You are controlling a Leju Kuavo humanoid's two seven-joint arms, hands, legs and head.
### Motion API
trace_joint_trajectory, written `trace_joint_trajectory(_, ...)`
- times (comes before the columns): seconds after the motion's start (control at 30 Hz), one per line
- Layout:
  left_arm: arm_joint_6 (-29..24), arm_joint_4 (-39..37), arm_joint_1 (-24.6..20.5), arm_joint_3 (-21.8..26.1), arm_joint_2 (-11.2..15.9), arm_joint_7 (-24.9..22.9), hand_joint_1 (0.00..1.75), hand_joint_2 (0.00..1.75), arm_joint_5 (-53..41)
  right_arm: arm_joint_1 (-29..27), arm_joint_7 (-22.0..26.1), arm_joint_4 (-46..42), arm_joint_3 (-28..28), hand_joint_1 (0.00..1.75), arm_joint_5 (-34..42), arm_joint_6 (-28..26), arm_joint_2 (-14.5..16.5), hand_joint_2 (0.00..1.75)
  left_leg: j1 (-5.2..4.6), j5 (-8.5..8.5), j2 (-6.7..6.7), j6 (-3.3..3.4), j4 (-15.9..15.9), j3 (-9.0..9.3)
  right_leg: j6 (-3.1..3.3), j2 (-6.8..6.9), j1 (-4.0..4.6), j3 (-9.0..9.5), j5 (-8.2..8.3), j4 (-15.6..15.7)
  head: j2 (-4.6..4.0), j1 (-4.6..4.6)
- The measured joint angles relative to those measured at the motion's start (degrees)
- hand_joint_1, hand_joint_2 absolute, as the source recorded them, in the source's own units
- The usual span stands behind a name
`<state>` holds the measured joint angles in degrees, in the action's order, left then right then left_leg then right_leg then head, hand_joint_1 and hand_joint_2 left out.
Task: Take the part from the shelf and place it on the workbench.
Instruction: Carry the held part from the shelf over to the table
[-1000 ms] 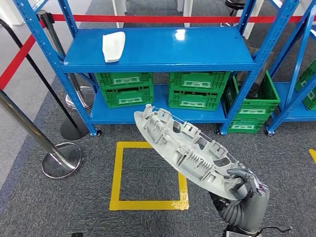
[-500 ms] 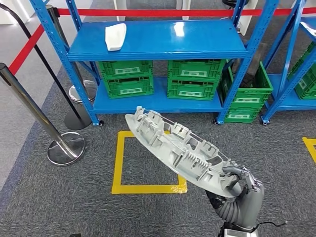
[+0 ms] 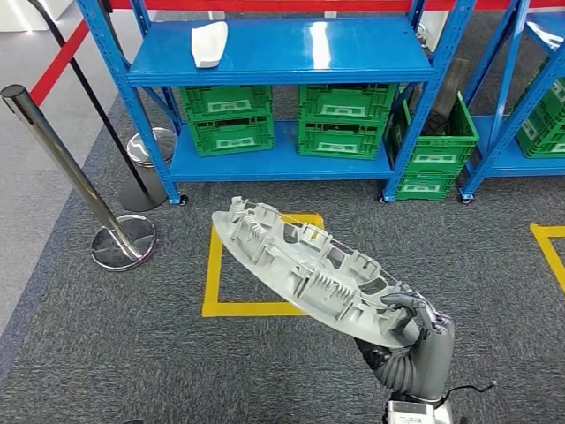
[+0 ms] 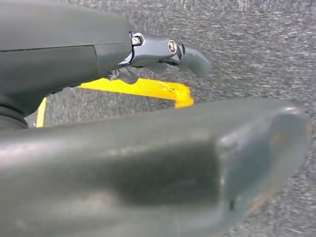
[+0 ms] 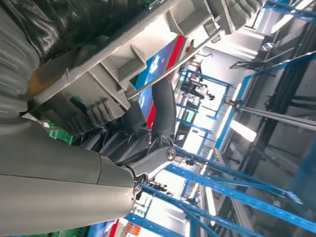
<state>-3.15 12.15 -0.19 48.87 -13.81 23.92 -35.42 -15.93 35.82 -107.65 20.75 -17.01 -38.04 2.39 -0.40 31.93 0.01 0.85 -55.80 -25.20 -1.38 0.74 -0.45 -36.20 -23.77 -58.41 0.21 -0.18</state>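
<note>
My right hand [image 3: 414, 340] grips the long grey ribbed plastic part [image 3: 306, 269] at its near end, fingers [image 3: 405, 305] curled over the edge. The part reaches up and away to the hand's left, tilted, ribbed face up, above the grey carpet [image 3: 133, 353] and a yellow taped square [image 3: 214, 274]. Well beyond the hand stands the blue metal shelf [image 3: 280, 49], a small white moulded piece [image 3: 208, 42] on its top and green plastic crates [image 3: 229, 119] below. My left hand [image 4: 164, 49] hangs over carpet, fingers straight, holding nothing.
</note>
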Motion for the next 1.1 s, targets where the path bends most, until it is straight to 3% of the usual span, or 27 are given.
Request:
trace_joint_trajectory(0.03,-0.02,0.01,-0.02,0.12,-0.08,0.01,0.0,0.0,-0.02,0.04,-0.03,0.03,0.07,1.75,0.02,0.08,-0.05,1.75,0.0,-0.65,0.14,0.37,0.1,-0.58,-0.33,-0.12,-0.09,-0.3,-0.05,-0.03,0.0,-0.04)
trace_joint_trajectory(0.07,-0.03,0.01,-0.01,0.23,-0.15,0.01,0.0,0.0,-0.05,0.07,-0.07,0.07,0.14,1.75,0.03,0.17,-0.13,1.75,0.05,-1.42,0.29,0.85,0.24,-1.3,-0.61,-0.26,-0.13,-0.69,-1.28,-0.7,-0.01,0.03)
trace_joint_trajectory(0.1,-0.03,0.02,-0.03,0.32,-0.22,0.01,0.0,0.0,-0.09,0.08,-0.11,0.12,0.18,1.75,0.04,0.25,-0.21,1.75,0.14,-2.24,0.45,1.25,0.41,-2.12,-0.84,-0.42,-0.15,-1.33,-3.62,-2.29,-0.01,0.11)
trace_joint_trajectory(0.17,-0.04,0.07,-0.25,0.45,-0.31,-0.1,0.0,0.0,0.22,0.17,-0.41,0.23,0.24,1.75,0.16,0.96,-0.4,1.75,0.07,-3.76,0.64,1.73,0.4,-3.92,-1.18,-0.56,-0.22,-2.61,-9.94,-8.38,-0.01,0.3)
trace_joint_trajectory(0.2,-0.04,0.13,-0.64,0.58,-0.37,-0.52,0.0,0.0,0.95,0.41,-0.83,0.35,0.32,1.75,0.4,2.08,-0.49,1.75,-0.01,-4.54,0.71,1.76,0.32,-4.86,-1.3,-0.56,-0.23,-3.06,-11.85,-11.86,-0.01,0.34)
trace_joint_trajectory(0.23,-0.04,0.31,-1.51,0.85,-0.44,-1.3,0.0,0.0,2.14,1.04,-1.4,0.63,0.54,1.75,0.67,3.66,-0.56,1.75,-0.09,-5.42,0.76,1.75,0.17,-5.99,-1.38,-0.56,-0.22,-3.06,-12.11,-14.69,-0.01,0.36)
trace_joint_trajectory(0.27,-0.03,0.65,-2.83,1.19,-0.54,-2.32,0.0,0.0,3.48,2.05,-2.04,1.2,0.85,1.75,0.93,5.42,-0.61,1.75,-0.14,-6.33,0.81,1.69,-0.06,-7.3,-1.39,-0.56,-0.21,-2.46,-10.83,-16.07,-0.01,0.38)
trace_joint_trajectory(0.33,0.1,1.59,-5.95,1.83,-0.72,-4.06,0.0,0.0,5.53,4.42,-2.9,2.66,1.7,1.75,1.11,7.85,-0.64,1.75,-0.17,-8.01,0.77,1.42,-0.73,-10.01,-1.26,-0.55,-0.23,1.43,-6.9,-13.23,-0.01,0.39)
trace_joint_trajectory(0.37,0.24,2.09,-7.17,1.95,-0.78,-4.44,0.0,0.0,6.03,5.32,-3.06,3.29,2.07,1.75,1.09,8.32,-0.64,1.75,-0.22,-8.68,0.7,1.2,-1.11,-11.05,-1.16,-0.53,-0.23,4.74,-6.43,-9.28,0.0,0.39)
trace_joint_trajectory(0.43,0.52,2.9,-8.4,2.04,-0.95,-4.64,0.0,0.0,6.74,6.4,-3.09,4.01,2.71,1.75,1.05,8.62,-0.64,1.75,-0.33,-9.91,0.63,0.68,-1.65,-12.13,-0.73,-0.61,-0.08,11.06,-8.29,-0.48,0.0,0.34)
trace_joint_trajectory(0.47,0.6,3.21,-8.59,2.07,-1.01,-4.66,0.0,0.0,6.98,6.7,-3.08,4.28,2.91,1.75,1.08,8.7,-0.65,1.75,-0.3,-10.59,0.65,0.4,-1.61,-12.33,-0.47,-0.67,0.08,12.5,-9.26,2.12,0.01,0.32)
trace_joint_trajectory(0.53,0.69,3.54,-8.58,2.19,-1.09,-4.65,0.0,0.0,7.3,6.99,-3.05,4.8,3.16,1.75,1.19,8.79,-0.66,1.75,-0.08,-11.77,0.62,-0.25,-1.33,-12.74,0.29,-0.66,0.22,11.85,-8.84,3.14,0.01,0.33)
trace_joint_trajectory(0.57,0.71,3.62,-8.51,2.28,-1.09,-4.64,0.0,0.0,7.37,7.04,-3.04,5.05,3.22,1.75,1.24,8.81,-0.67,1.75,0.03,-11.14,0.52,-0.62,-1.62,-13.13,0.71,-0.6,0.15,11.05,-8.2,3.14,0.01,0.35)
trace_joint_trajectory(0.6,0.72,3.69,-8.41,2.38,-1.09,-4.63,0.0,0.0,7.41,7.07,-3.05,5.28,3.29,1.75,1.27,8.83,-0.67,1.75,0.1,-9.21,0.41,-0.99,-2.85,-13.62,1.22,-0.49,0.05,10.21,-7.5,3.12,0.01,0.25)
trace_joint_trajectory(0.63,0.72,3.75,-8.32,2.45,-1.09,-4.62,0.0,0.0,7.44,7.09,-3.06,5.5,3.37,1.75,1.27,8.84,-0.67,1.75,0.19,-6.2,0.32,-1.29,-5.13,-14.16,1.59,-0.39,-0.05,9.44,-6.72,3.08,0.01,0.11)
trace_joint_trajectory(0.7,0.72,3.92,-8.23,2.51,-1.09,-4.52,0.0,0.0,7.66,7.14,-3.09,5.88,3.49,1.75,1.28,8.96,-0.67,1.75,0.32,-0.04,0.29,-1.7,-12.47,-15.18,1.96,-0.35,0.05,7.75,-5.16,2.78,0.0,-0.12)
trace_joint_trajectory(0.73,0.73,3.99,-8.22,2.52,-1.08,-4.42,0.0,0.0,7.9,7.2,-3.1,6.05,3.52,1.75,1.31,9.08,-0.67,1.75,0.35,1.27,0.28,-1.78,-15.87,-15.35,1.99,-0.34,0.1,6.8,-4.43,2.51,0.0,-0.13)
trace_joint_trajectory(0.77,0.72,4.04,-8.22,2.53,-1.07,-4.28,0.0,0.0,8.27,7.31,-3.1,6.22,3.56,1.75,1.36,9.25,-0.67,1.75,0.36,1.14,0.28,-1.76,-17.93,-14.91,1.99,-0.33,0.17,5.65,-3.76,2.14,0.01,-0.15)
trace_joint_trajectory(0.8,0.71,4.07,-8.22,2.55,-1.06,-4.13,0.0,0.0,8.68,7.45,-3.1,6.41,3.58,1.75,1.45,9.42,-0.67,1.75,0.34,-0.1,0.26,-1.61,-17.93,-13.6,1.97,-0.34,0.26,4.42,-3.18,1.67,0.0,-0.15)
trace_joint_trajectory(0.87,0.67,4.12,-8.22,2.57,-1.02,-3.79,0.0,0.0,9.52,7.78,-3.1,6.73,3.67,1.75,1.67,9.75,-0.67,1.75,0.19,-2.48,0.13,-0.84,-12.19,-8.52,1.81,-0.4,0.41,2.3,-2.26,0.8,0.01,-0.16)
trace_joint_trajectory(0.93,0.64,4.26,-8.24,2.57,-0.98,-3.43,0.0,0.0,10.16,8.04,-3.05,6.92,3.8,1.75,1.87,9.98,-0.67,1.75,-0.11,-1.93,-0.08,0.06,-4.15,-3.15,1.33,-0.44,0.54,1.08,-1.42,0.21,0.01,-0.13)
trace_joint_trajectory(0.97,0.64,4.33,-8.23,2.57,-0.97,-3.23,0.0,0.0,10.44,8.17,-3.02,7.02,3.89,1.75,1.95,10.05,-0.67,1.75,-0.28,-1.31,-0.16,0.36,-1.72,-1.8,0.98,-0.42,0.47,0.77,-0.93,0.13,0.01,-0.12)
trace_joint_trajectory(1.03,0.63,4.38,-8.07,2.57,-1.0,-3.0,0.0,0.0,10.97,8.42,-2.95,7.23,4.02,1.75,2.05,10.15,-0.67,1.75,-0.42,-1.72,-0.09,0.75,-0.24,-1.77,0.23,-0.43,0.32,0.39,0.08,0.26,0.01,-0.14)
trace_joint_trajectory(1.07,0.62,4.39,-8.0,2.57,-1.0,-2.93,0.0,0.0,11.21,8.54,-2.92,7.35,4.05,1.75,2.09,10.18,-0.68,1.75,-0.34,-2.48,0.05,1.06,0.04,-2.28,-0.08,-0.54,0.31,-0.01,-0.17,0.08,0.01,-0.21)
trace_joint_trajectory(1.1,0.6,4.4,-7.96,2.58,-1.02,-2.91,0.0,0.0,11.43,8.64,-2.89,7.46,4.06,1.75,2.13,10.21,-0.71,1.75,-0.22,-3.32,0.18,1.43,0.37,-2.9,-0.36,-0.66,0.34,-0.63,-1.46,-0.74,0.01,-0.15)
